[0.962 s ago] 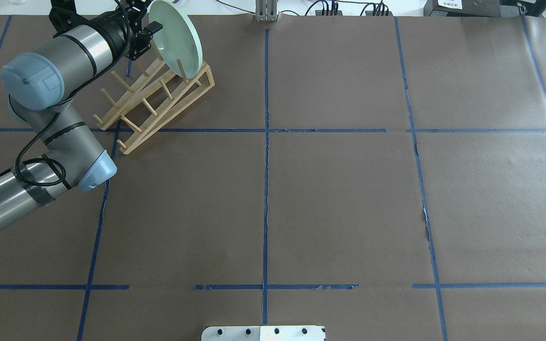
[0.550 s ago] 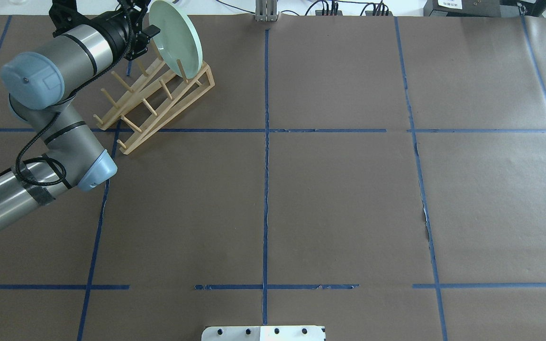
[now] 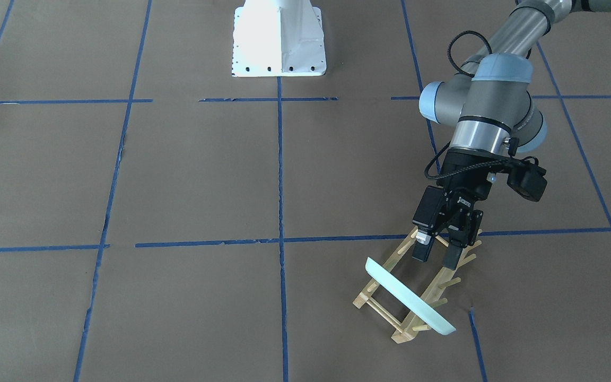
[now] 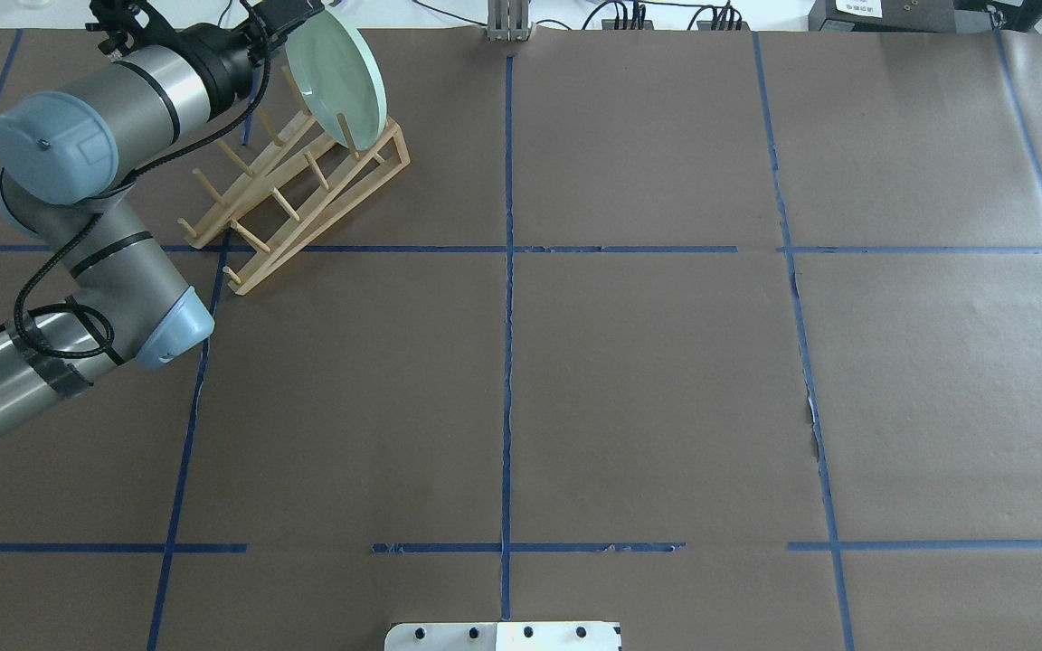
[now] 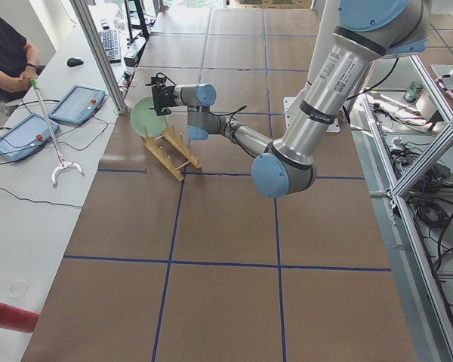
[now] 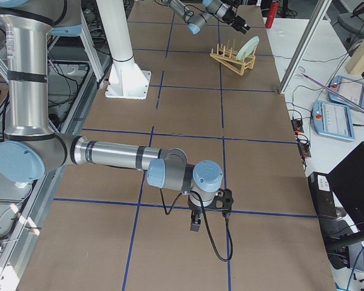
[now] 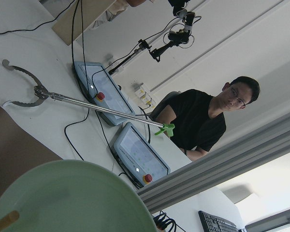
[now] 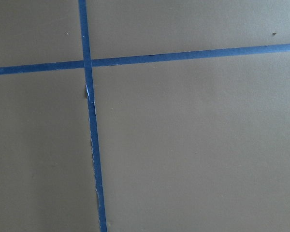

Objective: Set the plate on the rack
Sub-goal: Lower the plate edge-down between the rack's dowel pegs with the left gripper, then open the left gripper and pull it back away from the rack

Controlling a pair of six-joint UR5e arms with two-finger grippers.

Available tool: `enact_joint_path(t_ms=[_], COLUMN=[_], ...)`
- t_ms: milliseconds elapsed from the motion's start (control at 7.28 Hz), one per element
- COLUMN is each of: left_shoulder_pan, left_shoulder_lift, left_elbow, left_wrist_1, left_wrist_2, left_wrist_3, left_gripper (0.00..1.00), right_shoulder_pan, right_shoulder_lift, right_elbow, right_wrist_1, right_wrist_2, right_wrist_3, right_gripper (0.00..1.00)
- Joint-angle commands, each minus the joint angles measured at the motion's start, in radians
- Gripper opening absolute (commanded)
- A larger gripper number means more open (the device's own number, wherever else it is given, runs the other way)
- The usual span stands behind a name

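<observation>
The pale green plate (image 3: 409,297) stands on edge between the pegs at the far end of the wooden rack (image 3: 433,276), leaning a little. It also shows in the overhead view (image 4: 336,77) on the rack (image 4: 304,194), and in the left wrist view (image 7: 72,198). My left gripper (image 3: 438,253) hangs over the rack's middle, open and empty, a short way from the plate. My right gripper (image 6: 194,224) hangs low over bare table far from the rack; I cannot tell whether it is open or shut.
The white robot base (image 3: 279,40) stands at the table's near edge. Beyond the far edge is a desk with two tablets (image 7: 137,157), a grabber tool (image 7: 87,104) and a seated person (image 7: 208,121). Blue tape lines cross the brown table.
My left gripper has opened wider by the plate's rim. The plate stays leaning in the rack.
</observation>
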Motion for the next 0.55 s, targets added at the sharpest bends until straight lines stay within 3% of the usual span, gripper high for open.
enact_joint_path(t_ms=[0,137,412], left_shoulder_pan=[-0.082,-0.148,-0.31], left_shoulder_lift=[0.074,0.115,0.116], left_elbow=[-0.096,-0.116,-0.124], left_wrist_1=[0.062,0.081,0.282], left_wrist_2=[-0.142,-0.251,-0.453], left_wrist_3=[0.258,0.348,0.697], left_gripper=[1.0,1.0,1.0], right_shoulder_pan=[0.0,0.0,0.0], right_shoulder_lift=[0.0,0.0,0.0], right_elbow=[0.0,0.0,0.0], right_wrist_1=[0.0,0.0,0.0], right_wrist_2=[0.0,0.0,0.0], right_wrist_3=[0.0,0.0,0.0], right_gripper=[1.0,1.0,1.0])
